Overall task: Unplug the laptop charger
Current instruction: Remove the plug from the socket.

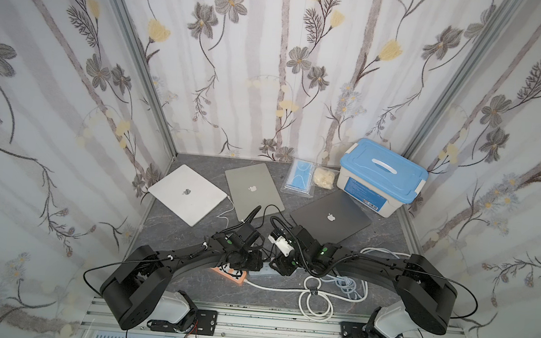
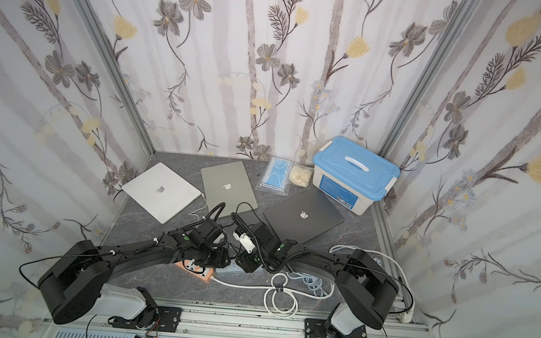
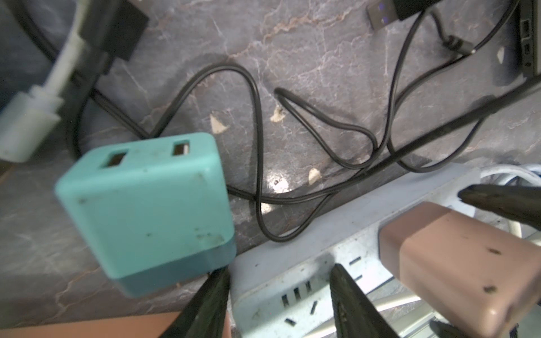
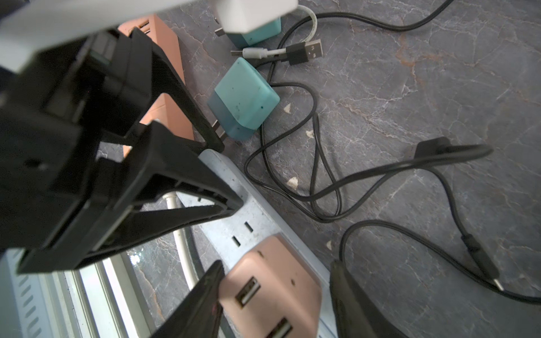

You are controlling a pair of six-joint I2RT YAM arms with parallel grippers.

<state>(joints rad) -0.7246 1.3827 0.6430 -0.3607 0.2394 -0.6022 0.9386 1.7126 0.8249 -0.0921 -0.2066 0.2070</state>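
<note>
Pink charger (image 4: 269, 292) sits plugged into the power strip (image 4: 254, 222), unplugging not yet done; my right claw (image 4: 276, 266) straddles it, not quite clamped, left claw (image 3: 279, 269) half-open, tips pinning the strip

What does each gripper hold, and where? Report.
Right gripper straddles the pink charger by its sides; grip unconfirmed. Left gripper sits at the power strip end; clamp cannot be told.

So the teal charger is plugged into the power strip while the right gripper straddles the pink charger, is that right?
Not quite: the right wrist view shows the teal charger lying unplugged beside the power strip. The right gripper does straddle the pink charger.
</note>
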